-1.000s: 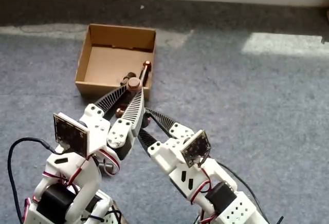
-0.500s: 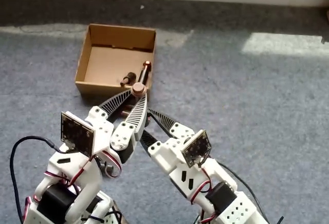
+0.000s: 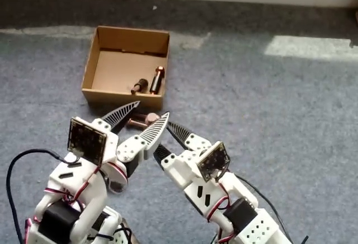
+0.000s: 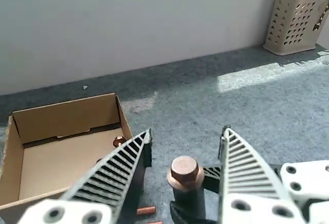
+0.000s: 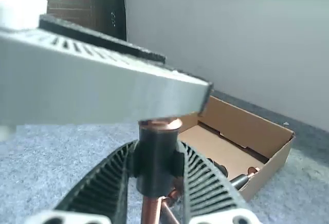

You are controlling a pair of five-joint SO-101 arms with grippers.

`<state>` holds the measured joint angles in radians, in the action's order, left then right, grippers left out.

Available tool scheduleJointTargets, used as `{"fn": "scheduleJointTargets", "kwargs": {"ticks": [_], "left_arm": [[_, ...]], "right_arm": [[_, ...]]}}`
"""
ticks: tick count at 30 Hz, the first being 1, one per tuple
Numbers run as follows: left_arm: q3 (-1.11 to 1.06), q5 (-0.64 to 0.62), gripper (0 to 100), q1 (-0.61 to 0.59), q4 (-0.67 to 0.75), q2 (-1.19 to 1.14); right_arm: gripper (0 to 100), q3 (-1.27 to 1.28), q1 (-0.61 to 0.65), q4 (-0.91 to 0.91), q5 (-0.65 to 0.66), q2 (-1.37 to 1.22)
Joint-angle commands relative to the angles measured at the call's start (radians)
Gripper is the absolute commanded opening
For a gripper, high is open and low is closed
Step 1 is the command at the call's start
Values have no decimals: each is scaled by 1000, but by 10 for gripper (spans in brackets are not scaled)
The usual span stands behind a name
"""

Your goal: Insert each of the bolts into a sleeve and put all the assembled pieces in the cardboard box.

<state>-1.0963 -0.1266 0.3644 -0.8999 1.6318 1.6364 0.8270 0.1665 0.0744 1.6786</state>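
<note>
Clamping sleeve [image 4: 188, 203], bolt [image 4: 184, 170] seated, just before box [image 3: 132, 30], right gripper [image 5: 157, 154] likely needed next a carry inside; left gripper [image 4: 187, 130] moving with jaws apart.

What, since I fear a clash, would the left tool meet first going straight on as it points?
Likely the sleeved bolt held by the right tool, between the left tool's open fingers; beyond it open table. Depth is unclear.
</note>
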Motion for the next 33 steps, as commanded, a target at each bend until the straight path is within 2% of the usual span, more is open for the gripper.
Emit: {"fn": "scheduleJointTargets", "kwargs": {"ticks": [1, 5, 9, 17, 19, 21, 29, 33], "left_arm": [[108, 95, 228, -25, -77, 1], [130, 103, 227, -154, -138, 1], [62, 103, 222, -320, -135, 1], [-154, 132, 41, -478, -133, 1], [-202, 218, 4, -496, -133, 1], [-248, 269, 7, -515, -133, 1], [-421, 276, 7, -564, -130, 1], [-476, 276, 7, -564, -60, 1]], "right_arm": [[4, -16, -64, -19, -5, 16], [4, -24, -139, 90, -123, 7], [4, -58, -191, 236, -118, 5], [4, -217, -216, 483, -118, -64], [4, -283, -216, 501, -121, -173], [4, -361, -216, 504, -123, -317], [4, -730, -216, 493, -118, -811], [4, -888, -216, 375, -117, -998]]}}
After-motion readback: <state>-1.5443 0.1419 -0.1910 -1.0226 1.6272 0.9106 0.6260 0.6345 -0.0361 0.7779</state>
